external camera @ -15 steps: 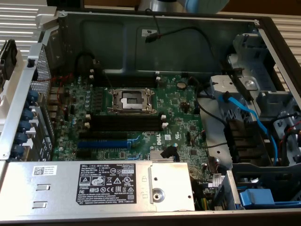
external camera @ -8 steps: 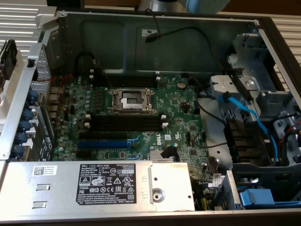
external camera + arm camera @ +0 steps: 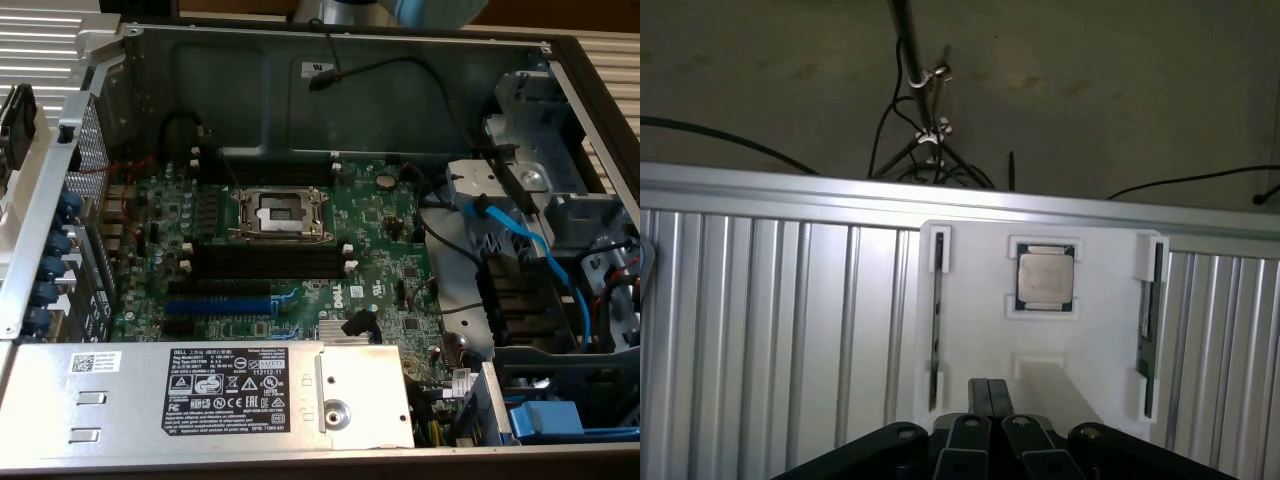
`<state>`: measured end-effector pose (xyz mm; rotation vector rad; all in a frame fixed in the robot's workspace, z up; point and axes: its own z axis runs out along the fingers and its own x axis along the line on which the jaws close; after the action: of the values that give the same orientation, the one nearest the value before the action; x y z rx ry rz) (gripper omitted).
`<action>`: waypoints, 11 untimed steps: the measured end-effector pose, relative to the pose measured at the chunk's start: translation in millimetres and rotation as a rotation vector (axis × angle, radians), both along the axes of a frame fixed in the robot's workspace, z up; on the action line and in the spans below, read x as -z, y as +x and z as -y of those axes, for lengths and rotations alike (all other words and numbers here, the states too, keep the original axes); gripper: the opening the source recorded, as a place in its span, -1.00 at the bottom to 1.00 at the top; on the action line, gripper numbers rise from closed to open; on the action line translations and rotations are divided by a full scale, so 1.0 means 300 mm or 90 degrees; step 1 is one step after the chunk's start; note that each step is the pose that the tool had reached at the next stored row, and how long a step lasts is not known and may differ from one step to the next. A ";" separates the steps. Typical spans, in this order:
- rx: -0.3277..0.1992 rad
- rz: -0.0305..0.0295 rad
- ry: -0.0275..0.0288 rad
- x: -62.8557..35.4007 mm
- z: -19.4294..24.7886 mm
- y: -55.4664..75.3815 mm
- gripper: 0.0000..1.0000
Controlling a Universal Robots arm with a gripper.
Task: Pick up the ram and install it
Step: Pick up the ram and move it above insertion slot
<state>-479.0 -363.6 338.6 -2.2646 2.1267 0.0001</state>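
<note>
Fingers [image 3: 980, 396] first: I read them as pressed together with nothing between them, the gripper [image 3: 990, 386] hanging over the near edge of the white holder plate [image 3: 1090, 345]. So nothing is picked yet.

Closest to the tips is the ram [image 3: 938, 300], standing on its long edge in white brackets, just beside the gripper's line. A second stick [image 3: 1149, 320] stands the same way across the plate, with the processor chip [image 3: 1045, 277] lying flat between the two. The plate sits on the ribbed aluminium table [image 3: 770, 330].

As I judge it, this is the approach for the pick. To do it well I'd want the tips parted enough to straddle that thin board, squared to its long edge, and taking it near mid-length so it lifts level out of both brackets. I'd keep well off the processor.

From here the ram is just a narrow dark strip seen edge-on. The second stick shows a hint of green. Chips or label I can't make out.

Over in the open case, the black memory slots [image 3: 265, 262] with white clips, on the green motherboard [image 3: 390, 255], hold no stick.
</note>
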 end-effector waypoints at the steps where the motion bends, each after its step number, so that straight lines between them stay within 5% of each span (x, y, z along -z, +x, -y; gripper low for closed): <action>1: 0.000 -0.0001 0.0000 0.000 0.000 0.000 -0.80; 7: 0.000 -0.0003 0.0000 0.013 0.001 0.000 -0.80; 11: 0.000 -0.0044 0.0001 0.032 0.002 0.001 -0.80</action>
<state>-478.6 -364.2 328.8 -2.2678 2.1300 0.0081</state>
